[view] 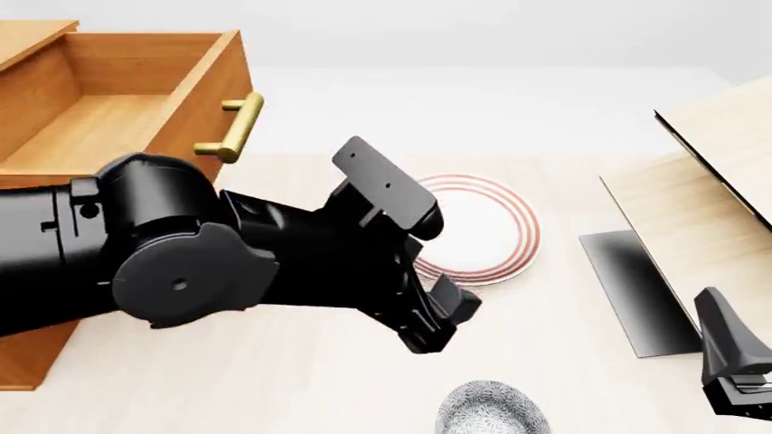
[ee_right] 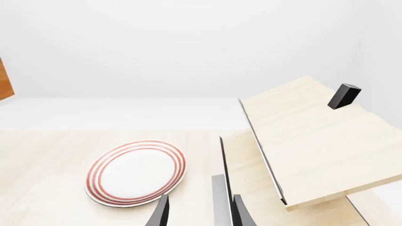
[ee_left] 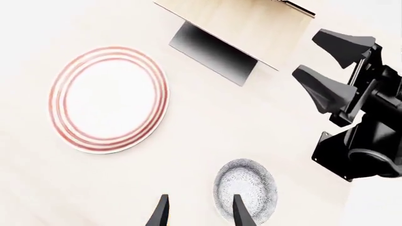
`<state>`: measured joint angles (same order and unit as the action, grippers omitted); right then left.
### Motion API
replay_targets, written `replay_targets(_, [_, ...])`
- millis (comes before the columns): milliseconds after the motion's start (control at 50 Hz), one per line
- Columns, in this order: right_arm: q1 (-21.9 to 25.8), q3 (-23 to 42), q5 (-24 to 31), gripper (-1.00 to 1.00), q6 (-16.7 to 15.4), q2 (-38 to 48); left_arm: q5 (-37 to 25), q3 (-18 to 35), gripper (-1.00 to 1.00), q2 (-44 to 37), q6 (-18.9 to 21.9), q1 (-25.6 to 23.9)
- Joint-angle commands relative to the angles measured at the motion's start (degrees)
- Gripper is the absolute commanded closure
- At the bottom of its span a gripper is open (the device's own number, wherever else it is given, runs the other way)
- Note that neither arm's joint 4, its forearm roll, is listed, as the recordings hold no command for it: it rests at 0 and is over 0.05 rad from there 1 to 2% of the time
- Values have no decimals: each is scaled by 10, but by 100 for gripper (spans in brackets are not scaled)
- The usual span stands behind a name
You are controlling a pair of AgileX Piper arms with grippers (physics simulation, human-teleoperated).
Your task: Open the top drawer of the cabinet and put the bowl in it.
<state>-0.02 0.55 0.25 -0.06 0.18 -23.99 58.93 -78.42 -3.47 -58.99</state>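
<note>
In the front view the top drawer [view: 115, 108] of the cabinet [view: 31, 362] sits at the upper left of the frame, pulled out, its inside bare wood, with the brass handle [view: 237, 127] on its front. The left arm [view: 181, 262] crosses the left and centre of that frame and angles down toward the bottom centre.

The bowl [view: 493, 411] rests on the table [view: 241, 389] at the bottom edge of the front view, just right of centre, partly cut off. In the left wrist view the bowl [ee_left: 246, 187] lies at the bottom centre, and the left gripper [ee_left: 197, 213] has its two fingers spread apart with nothing between them; one fingertip [ee_left: 239, 212] overlaps the bowl's rim, though whether it touches is hard to say.

The red-ringed plate [view: 483, 231] lies flat in the middle of the front view, well apart from the bowl. A pale wooden structure [view: 700, 181] stands at the right.

The right gripper [ee_right: 197, 214] shows at the bottom of its own wrist view, fingers parted and empty, above bare table near the plate [ee_right: 136, 173]. In the front view it is at the lower right corner [view: 733, 366].
</note>
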Motion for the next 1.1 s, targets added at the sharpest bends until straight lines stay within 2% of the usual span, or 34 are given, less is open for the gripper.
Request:
replay_targets(20, [0,-1,-1,-100,0,0,34,-47,-100,-8,-27,2])
replay_targets(40, [0,-1,-1,-100,0,0,37,-50,-100,-12,-37,2])
replay_targets(80, [0,-1,-1,-100,0,0,39,-60,-100,-5,-32,9])
replay_targets(100, [0,-1,-1,-100,0,0,40,-61,-100,-6,-44,7])
replay_targets(160, [0,-1,-1,-100,0,0,43,-69,-100,-6,-42,10])
replay_targets(240, [0,-1,-1,-100,0,0,48,-61,-100,-23,-58,-2])
replay_targets(1100, [0,-1,-1,-100,0,0,135,-70,-100,-121,-92,-38])
